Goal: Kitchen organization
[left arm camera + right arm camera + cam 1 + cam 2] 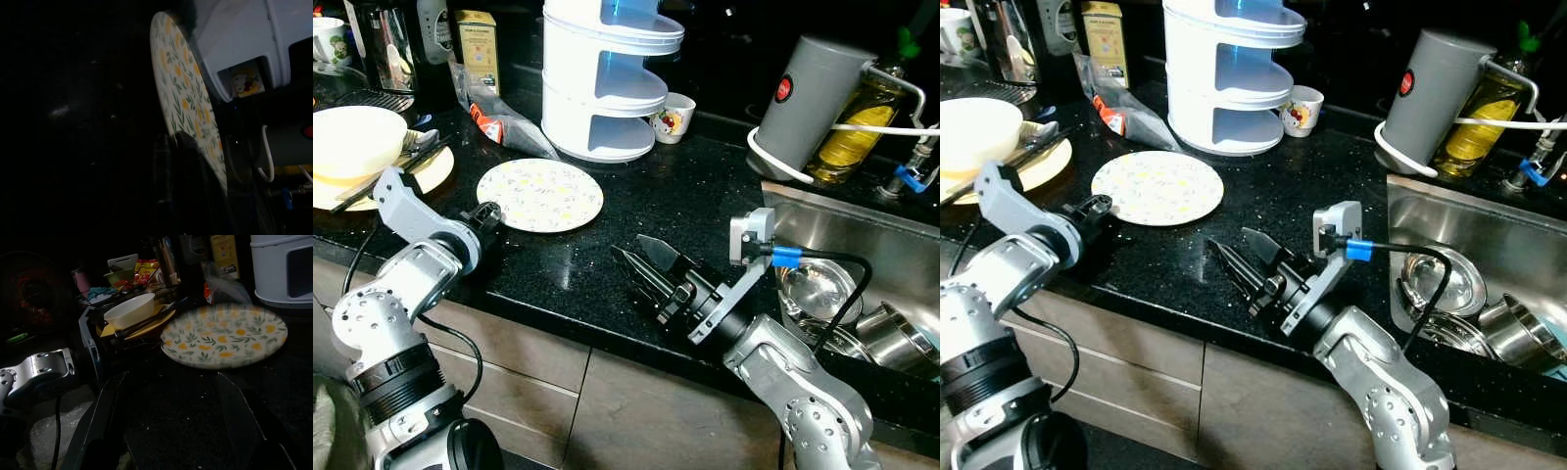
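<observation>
- At the far left of the black speckled countertop a cream bowl sits on a yellow plate, with dark chopsticks laid across the plate's rim — a stack that looks set aside, not in play.
- The left gripper reaches in low over the counter's front edge, its tip at the near-left rim of the round flat plate with a yellow flower and green leaf pattern. Its fingers are too dark and foreshortened to judge, so I cannot tell how far they are parted; the plate's rim appears to be between them.
- The flowered plate lies flat, face up, on the counter, in front of the white three-tier plastic rack. Being round, it has no long axis; it faces straight up, and its low rim is the only place to grip, which probably explains the left gripper's edge-on approach.
- A small white cartoon-print cup stands upright just right of the rack.
- The right gripper hovers near the counter's front edge, well apart from the plate and pointed toward it — fingers spread wide and empty, likely waiting to assist.
- Farther right, a grey cylindrical appliance leans by a bottle of yellow oil, and the steel sink holds metal bowls.
</observation>
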`<state>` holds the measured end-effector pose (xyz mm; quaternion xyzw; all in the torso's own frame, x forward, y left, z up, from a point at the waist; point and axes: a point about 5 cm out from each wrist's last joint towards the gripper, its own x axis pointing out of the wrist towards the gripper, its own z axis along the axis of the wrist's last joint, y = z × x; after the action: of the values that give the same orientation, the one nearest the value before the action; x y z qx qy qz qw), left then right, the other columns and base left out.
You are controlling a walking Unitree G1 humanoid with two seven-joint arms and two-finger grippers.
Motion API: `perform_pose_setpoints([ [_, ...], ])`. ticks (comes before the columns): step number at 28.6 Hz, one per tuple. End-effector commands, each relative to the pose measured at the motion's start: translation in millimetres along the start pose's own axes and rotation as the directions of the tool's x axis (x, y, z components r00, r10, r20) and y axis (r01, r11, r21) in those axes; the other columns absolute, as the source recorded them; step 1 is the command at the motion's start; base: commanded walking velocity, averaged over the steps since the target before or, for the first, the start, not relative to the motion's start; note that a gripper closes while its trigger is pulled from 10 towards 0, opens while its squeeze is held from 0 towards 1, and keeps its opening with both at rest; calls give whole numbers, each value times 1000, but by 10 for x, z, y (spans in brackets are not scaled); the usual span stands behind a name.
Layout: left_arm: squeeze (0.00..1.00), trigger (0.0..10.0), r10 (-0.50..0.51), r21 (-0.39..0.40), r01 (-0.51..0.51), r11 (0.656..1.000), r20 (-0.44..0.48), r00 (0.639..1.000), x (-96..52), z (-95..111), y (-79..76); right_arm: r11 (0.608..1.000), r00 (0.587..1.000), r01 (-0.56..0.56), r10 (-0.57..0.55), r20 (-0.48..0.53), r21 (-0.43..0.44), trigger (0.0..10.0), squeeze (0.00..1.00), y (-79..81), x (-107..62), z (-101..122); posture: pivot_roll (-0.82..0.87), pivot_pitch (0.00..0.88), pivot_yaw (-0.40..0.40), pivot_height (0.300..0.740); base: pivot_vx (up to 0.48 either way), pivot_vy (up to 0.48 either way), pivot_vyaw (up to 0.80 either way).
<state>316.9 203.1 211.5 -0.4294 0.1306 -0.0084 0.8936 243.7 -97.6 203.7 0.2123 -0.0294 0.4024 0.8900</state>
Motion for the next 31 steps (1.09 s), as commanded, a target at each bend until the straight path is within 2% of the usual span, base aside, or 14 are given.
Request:
perform_pose_setpoints([
  [1,0,0,88,-28,-91,995,-95,992,37,-159,195,1000,1000,7,-7,11,-20,10000,0,-4,-24,67,93,24,-153,740,0,0,0],
  [9,0,0,72,-30,-74,997,-90,993,35,-150,165,1000,1000,13,-13,21,-19,10000,0,-8,-5,81,94,21,-153,740,0,0,0],
  [14,0,0,-14,-28,12,1000,-68,998,40,-134,42,999,998,53,-52,46,-10,10000,0,-48,8,98,93,21,-154,740,0,0,0],
  [16,0,0,-98,-23,96,995,-80,992,33,-166,-81,994,991,106,-107,86,17,10000,0,-117,12,131,95,20,-155,740,0,0,0],
  [17,0,0,-98,-23,96,995,-80,992,33,-166,-81,994,991,106,-107,86,17,10000,0,-117,12,131,95,20,-155,740,0,0,0],
  [19,0,0,-209,-9,209,978,-80,975,-2,-217,-255,977,967,195,-206,153,87,10000,0,-246,7,199,95,20,-155,740,0,0,0],
  [22,0,0,-307,31,310,950,-80,948,-57,-232,-394,957,944,235,-266,197,168,10000,0,-330,-13,248,97,19,-154,740,0,0,0],
  [23,0,0,-346,43,351,936,-81,935,-81,-232,-445,953,939,235,-273,208,189,10000,0,-342,-20,261,97,19,-154,740,0,0,0],
  [24,0,0,-412,70,417,906,-76,908,-130,-222,-536,947,932,239,-286,221,214,10000,0,-362,-29,281,97,19,-154,740,0,0,0],
  [25,0,0,-412,70,417,906,-76,908,-130,-222,-536,947,932,239,-286,221,214,10000,0,-362,-29,281,97,19,-154,740,0,0,0],
  [26,0,0,-471,92,476,874,-70,879,-175,-212,-605,940,924,238,-297,241,246,10000,0,-383,-35,306,100,18,-156,740,0,0,0],
  [27,0,0,-491,93,496,863,-68,868,-189,-210,-624,936,920,236,-302,251,262,10000,0,-393,-39,318,100,18,-156,740,0,0,0],
  [30,0,0,-518,88,521,849,-54,854,-202,-199,-639,926,909,232,-315,272,298,10000,0,-416,-50,346,102,16,-156,740,0,0,0],
  [31,0,0,-524,89,526,846,-47,851,-206,-193,-639,921,904,231,-322,280,313,10000,51,-428,-55,356,102,16,-156,740,0,0,0],
])
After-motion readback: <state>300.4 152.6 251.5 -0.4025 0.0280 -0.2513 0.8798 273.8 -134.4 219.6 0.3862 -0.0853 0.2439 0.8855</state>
